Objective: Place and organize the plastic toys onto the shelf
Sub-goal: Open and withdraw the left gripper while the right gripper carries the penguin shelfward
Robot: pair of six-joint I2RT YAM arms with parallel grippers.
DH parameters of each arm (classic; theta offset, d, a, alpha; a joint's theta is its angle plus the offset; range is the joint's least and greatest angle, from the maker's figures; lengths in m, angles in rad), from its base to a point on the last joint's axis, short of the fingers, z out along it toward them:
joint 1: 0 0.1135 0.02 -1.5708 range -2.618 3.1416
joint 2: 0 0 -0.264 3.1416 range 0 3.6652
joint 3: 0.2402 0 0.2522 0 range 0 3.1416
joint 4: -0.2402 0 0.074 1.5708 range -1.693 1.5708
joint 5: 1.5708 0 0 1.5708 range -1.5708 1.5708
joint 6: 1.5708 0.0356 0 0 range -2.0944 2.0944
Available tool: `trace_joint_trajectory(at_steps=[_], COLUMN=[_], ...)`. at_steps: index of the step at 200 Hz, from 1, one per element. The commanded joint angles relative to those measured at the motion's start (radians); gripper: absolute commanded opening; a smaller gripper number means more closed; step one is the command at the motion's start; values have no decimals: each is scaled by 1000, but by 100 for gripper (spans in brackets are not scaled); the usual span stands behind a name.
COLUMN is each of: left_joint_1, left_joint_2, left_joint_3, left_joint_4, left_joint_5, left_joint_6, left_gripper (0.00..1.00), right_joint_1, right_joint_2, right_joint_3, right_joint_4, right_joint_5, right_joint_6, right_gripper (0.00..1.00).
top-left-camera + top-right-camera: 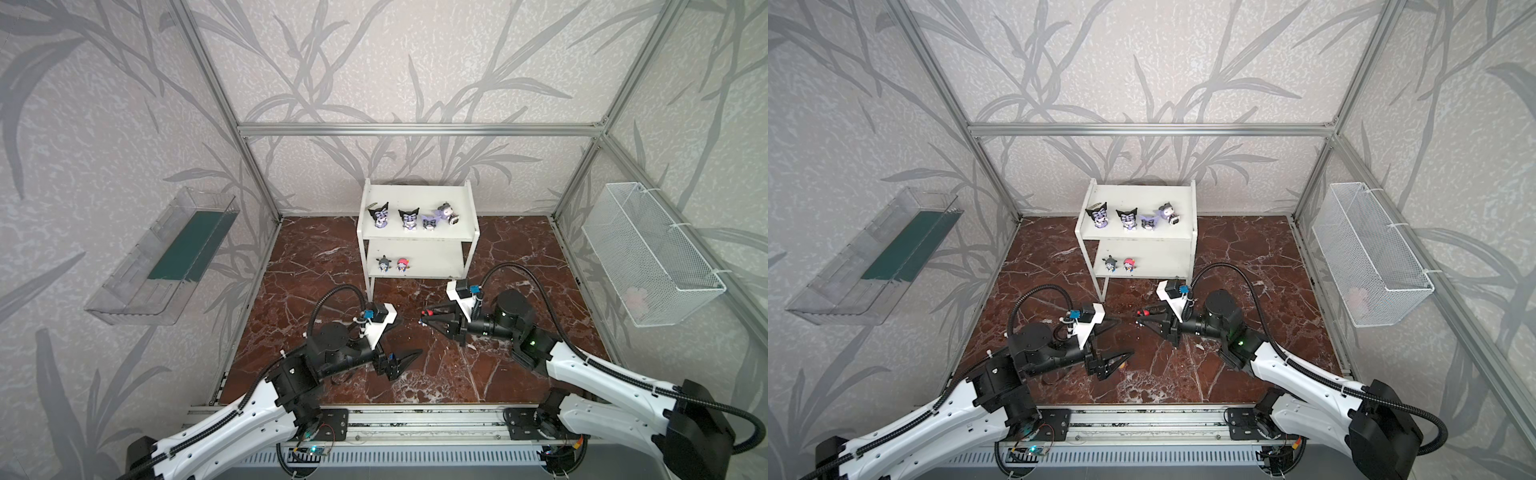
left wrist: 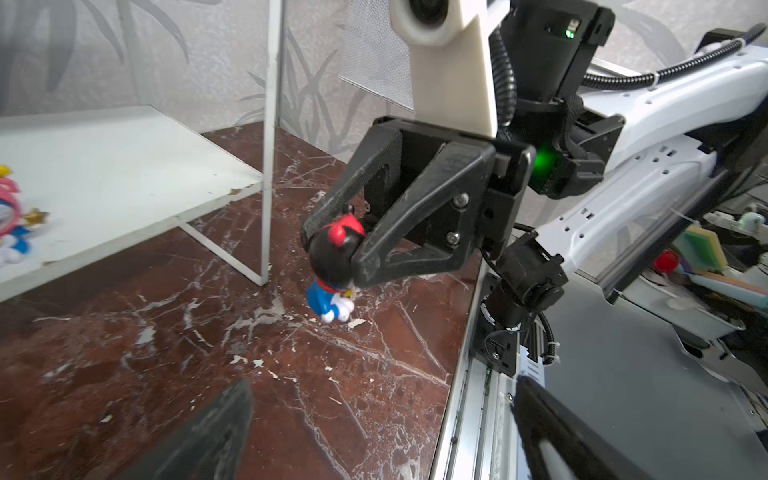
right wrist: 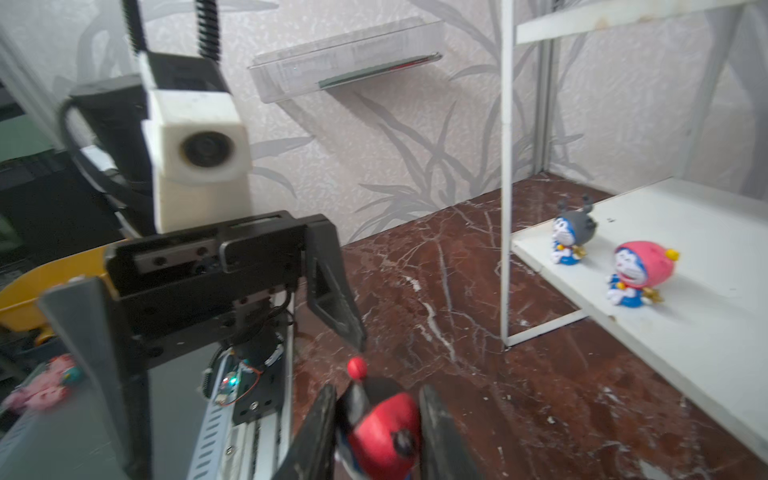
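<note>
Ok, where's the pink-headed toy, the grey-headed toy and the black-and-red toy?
pink-headed toy [image 3: 642, 268], right wrist view, on its pink hood.
grey-headed toy [image 3: 577, 227], right wrist view, on its grey hood.
black-and-red toy [image 2: 332, 259], left wrist view, on its black head.

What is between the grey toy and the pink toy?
Nothing. In the right wrist view, only bare white shelf lies between the grey toy and the pink toy.

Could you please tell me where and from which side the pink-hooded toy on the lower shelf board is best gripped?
Probably pinch the pink-hooded toy across its round head, its widest part, coming through the open front of the shelf: the upper board covers it from above, and the grey toy stands beside it.
</note>
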Motion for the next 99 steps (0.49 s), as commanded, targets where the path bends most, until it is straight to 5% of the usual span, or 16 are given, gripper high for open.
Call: trace_joint_trajectory(at_steps=[1, 49, 99], left_joint_1=[3, 3, 3], left_joint_2=[-15, -77, -113], left_joint_3=[85, 134, 119], left_joint_4=[-307, -494, -488], left_joint_5=[-106, -202, -231], left_joint_6=[83, 174, 175], left_gripper=[99, 99, 99], right_joint_1=[-3, -9, -50], right_joint_2=[65, 228, 365], right_joint_3=[48, 159, 236], right_joint_4=[3, 24, 83], right_joint_5=[205, 394, 420], right_joint_6=[-124, -208, -176], right_gripper=[17, 17, 18])
